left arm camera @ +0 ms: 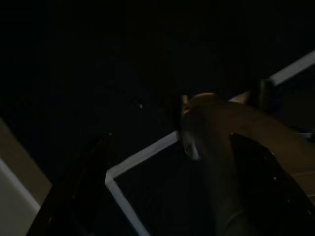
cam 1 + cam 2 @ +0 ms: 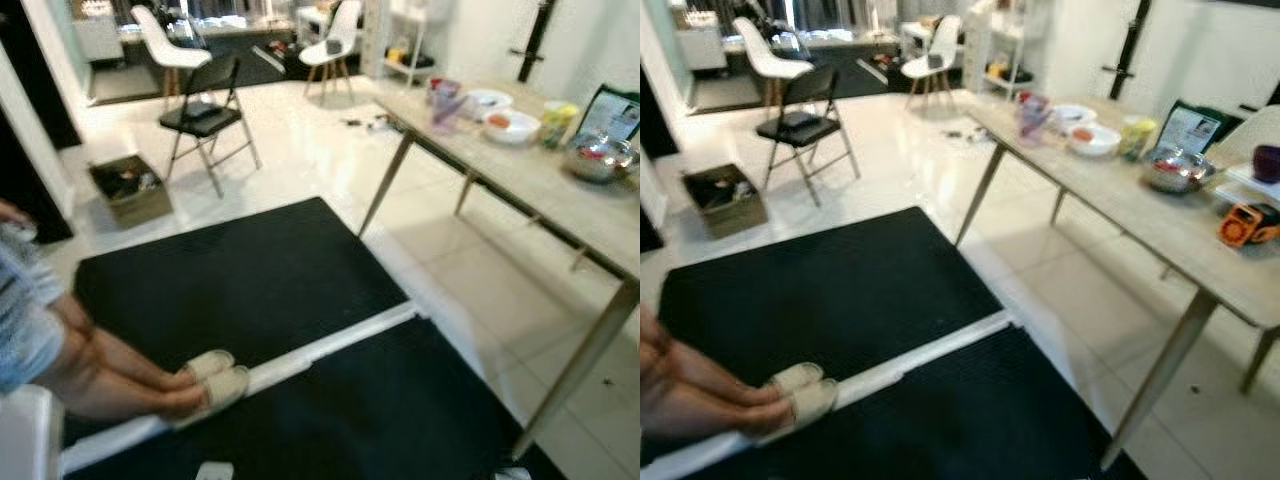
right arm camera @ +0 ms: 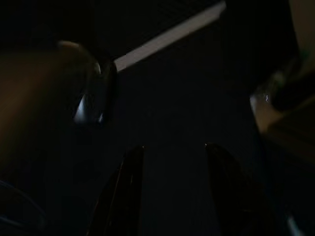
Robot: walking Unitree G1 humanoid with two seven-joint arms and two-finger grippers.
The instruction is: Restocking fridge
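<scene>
I see a person's legs in pale slippers on the black mat nearest me. Both wrist views are dark: the left gripper and right gripper hang with fingers apart, holding nothing. Farther off, bowls sit along the table's far edge; the fridge isn't identifiable.

White bowl holding orange contents, yellowish cup and steel bowl stood upright on table.
</scene>
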